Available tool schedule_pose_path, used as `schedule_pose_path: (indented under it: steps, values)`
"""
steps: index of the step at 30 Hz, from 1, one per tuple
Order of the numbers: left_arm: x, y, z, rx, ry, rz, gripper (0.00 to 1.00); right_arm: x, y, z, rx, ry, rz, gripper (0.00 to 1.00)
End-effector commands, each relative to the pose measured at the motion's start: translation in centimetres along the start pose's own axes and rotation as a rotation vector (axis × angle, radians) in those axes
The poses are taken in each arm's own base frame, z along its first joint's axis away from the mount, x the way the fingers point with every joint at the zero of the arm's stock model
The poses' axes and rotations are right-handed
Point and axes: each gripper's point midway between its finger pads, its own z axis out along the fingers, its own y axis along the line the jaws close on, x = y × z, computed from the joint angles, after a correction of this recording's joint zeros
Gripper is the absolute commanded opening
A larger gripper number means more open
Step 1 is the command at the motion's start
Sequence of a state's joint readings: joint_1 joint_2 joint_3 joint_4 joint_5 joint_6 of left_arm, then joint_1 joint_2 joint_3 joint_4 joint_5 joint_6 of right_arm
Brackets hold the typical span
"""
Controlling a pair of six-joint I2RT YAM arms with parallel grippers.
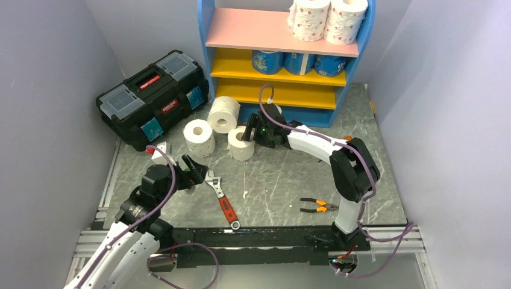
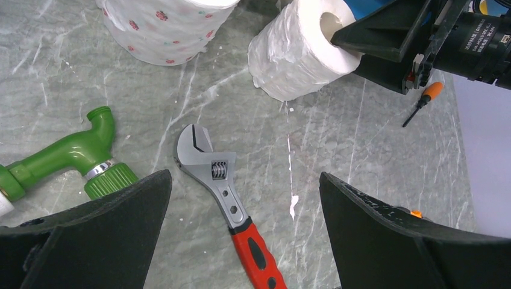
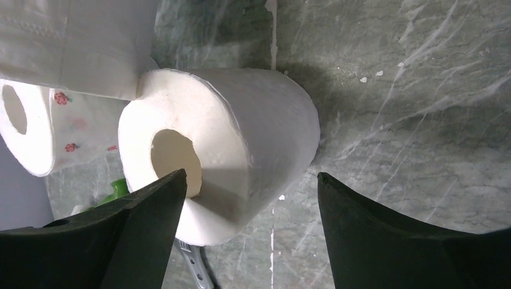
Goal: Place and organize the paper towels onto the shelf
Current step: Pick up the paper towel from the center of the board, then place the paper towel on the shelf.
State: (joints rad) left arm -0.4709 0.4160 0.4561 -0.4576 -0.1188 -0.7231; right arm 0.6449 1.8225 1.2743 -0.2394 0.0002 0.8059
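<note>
The blue-framed shelf point(image 1: 207, 36) stands at the back. Four pink-dotted paper towels point(image 1: 328, 19) sit on its pink top board and three blue-wrapped ones point(image 1: 298, 63) on the yellow board below. Three more rolls are on the floor: one plain point(image 1: 223, 114), one pink-dotted point(image 1: 199, 137) and one plain point(image 1: 241, 143). My right gripper point(image 1: 256, 133) is open and straddles that last plain roll point(image 3: 223, 150); its left finger lies over the core end, its right finger stands apart from the roll. My left gripper point(image 2: 244, 177) hangs open and empty above the wrench.
A black toolbox point(image 1: 153, 96) sits at the left. A red-handled wrench point(image 2: 223, 192) lies below my left gripper, a green hose nozzle point(image 2: 72, 156) beside it. Orange-handled pliers point(image 1: 316, 206) lie by the right arm's base. A small orange screwdriver point(image 2: 431, 93) lies on the floor.
</note>
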Motion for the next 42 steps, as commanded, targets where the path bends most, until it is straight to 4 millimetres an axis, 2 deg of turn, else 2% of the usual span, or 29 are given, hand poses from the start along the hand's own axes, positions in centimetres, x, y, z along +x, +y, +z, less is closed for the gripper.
schedule_pose_path:
  steps: [1, 6, 11, 13, 17, 19, 23, 28, 32, 34, 39, 42]
  values:
    - [-0.2, -0.6, 0.0, 0.026, -0.006, -0.018, 0.99, -2.1, 1.1, -0.2, -0.011, -0.06, 0.037, 0.82]
    - [0.1, -0.8, 0.0, 0.036, 0.008, -0.028, 0.99, -2.0, 0.1, 0.9, 0.036, -0.021, 0.05, 0.74]
    - [0.5, -0.7, 0.1, 0.036, 0.018, -0.037, 0.99, -1.4, -0.2, 0.5, 0.035, -0.021, 0.067, 0.59]
    - [0.6, -0.7, 0.2, 0.043, 0.021, -0.043, 0.99, -1.3, -0.3, 0.3, 0.037, -0.017, 0.067, 0.49]
    - [0.8, -0.7, 0.3, 0.044, 0.029, -0.048, 0.99, -1.1, 0.0, -0.4, 0.026, -0.002, 0.071, 0.13]
    - [0.8, -0.8, 0.3, 0.046, 0.033, -0.048, 0.99, -1.2, 0.0, -1.1, 0.039, 0.001, 0.079, 0.01]
    - [0.8, -0.9, 0.3, 0.048, 0.032, -0.048, 0.99, -2.6, -0.6, -4.5, 0.094, -0.056, 0.079, 0.0]
    - [1.0, -1.0, 0.4, 0.057, 0.034, -0.055, 0.99, -5.1, -3.2, -10.2, 0.174, -0.175, 0.14, 0.0]
    - [1.2, -1.3, 0.8, 0.073, 0.043, -0.065, 0.99, -6.7, -7.1, -14.7, 0.3, -0.259, 0.296, 0.0]
    - [1.4, -1.5, 0.9, 0.08, 0.054, -0.072, 0.99, -7.2, -9.6, -16.8, 0.383, -0.283, 0.417, 0.0]
    - [1.7, -1.6, 1.4, 0.083, 0.069, -0.087, 0.99, -10.5, -12.2, -20.4, 0.371, -0.374, 0.574, 0.0]
    - [1.8, -1.9, 1.4, 0.098, 0.079, -0.089, 0.99, -12.8, -12.8, -22.2, 0.348, -0.436, 0.624, 0.0]
